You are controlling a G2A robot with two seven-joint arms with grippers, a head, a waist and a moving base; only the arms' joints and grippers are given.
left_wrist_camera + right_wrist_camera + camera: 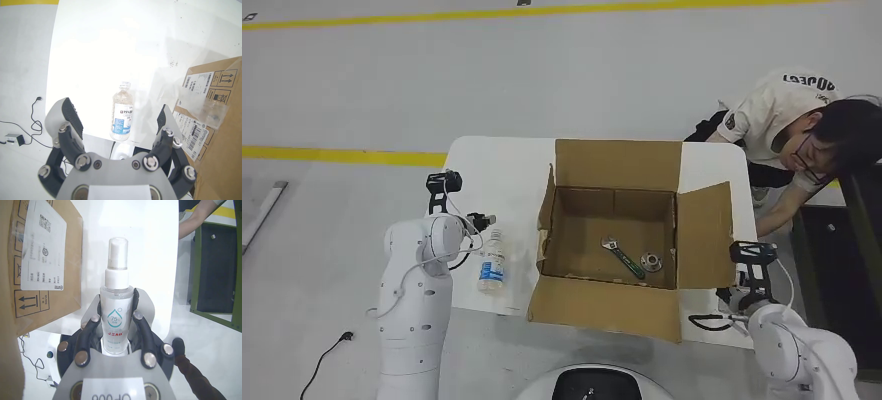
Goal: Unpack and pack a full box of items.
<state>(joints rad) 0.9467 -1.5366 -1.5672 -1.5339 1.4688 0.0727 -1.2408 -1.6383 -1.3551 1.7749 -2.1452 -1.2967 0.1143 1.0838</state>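
- Box [607,305] of brown card, open at the top, flaps out, on the white table [502,170].
- Inside on the box floor: a wrench [623,257] with a green handle, and a small round metal part [651,263] just beside it.
- Clear bottle [122,123] with a blue and white label, lying flat on the table, left of the box, near the table edge.
- Left gripper [116,111] above that bottle, fingers [72,115] spread wide, holding nothing.
- Right gripper [117,302] on the right side of the box, pinching a spray bottle [117,275] round its middle, clear cap pointing away from the wrist.
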